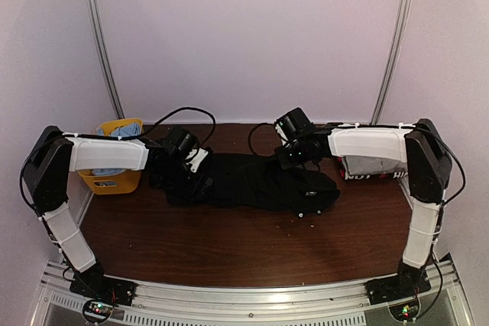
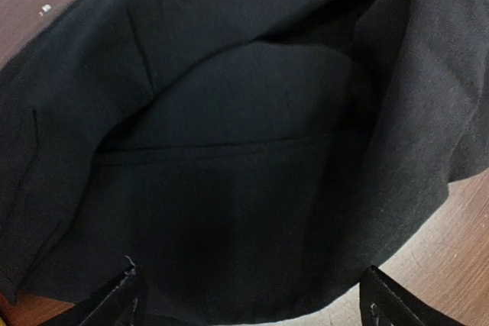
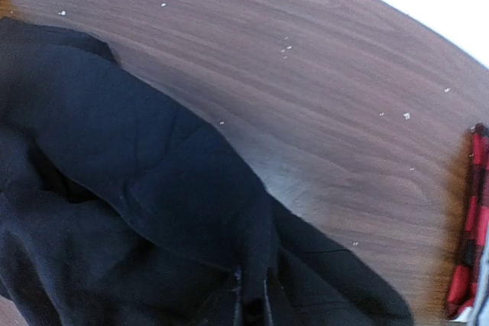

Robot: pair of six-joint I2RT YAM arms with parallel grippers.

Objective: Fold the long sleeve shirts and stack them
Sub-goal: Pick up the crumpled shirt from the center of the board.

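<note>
The black long sleeve shirt (image 1: 256, 182) lies crumpled across the middle of the brown table. It fills the left wrist view (image 2: 244, 150) and the lower left of the right wrist view (image 3: 130, 188). My left gripper (image 1: 197, 167) is at the shirt's left end. It is open (image 2: 252, 312), with its fingertips (image 2: 114, 303) wide apart over the cloth. My right gripper (image 1: 289, 159) is at the shirt's back edge, right of its middle. It is shut (image 3: 252, 299) on a pinched ridge of the black cloth. A grey garment (image 1: 368, 166) lies at the right, partly hidden by my right forearm.
A yellow plastic basket (image 1: 116, 179) holding blue cloth stands at the left edge of the table. A red and black checked item (image 3: 467, 253) lies at the right, beside the grey garment. Bare wood (image 1: 229, 238) lies in front of the shirt.
</note>
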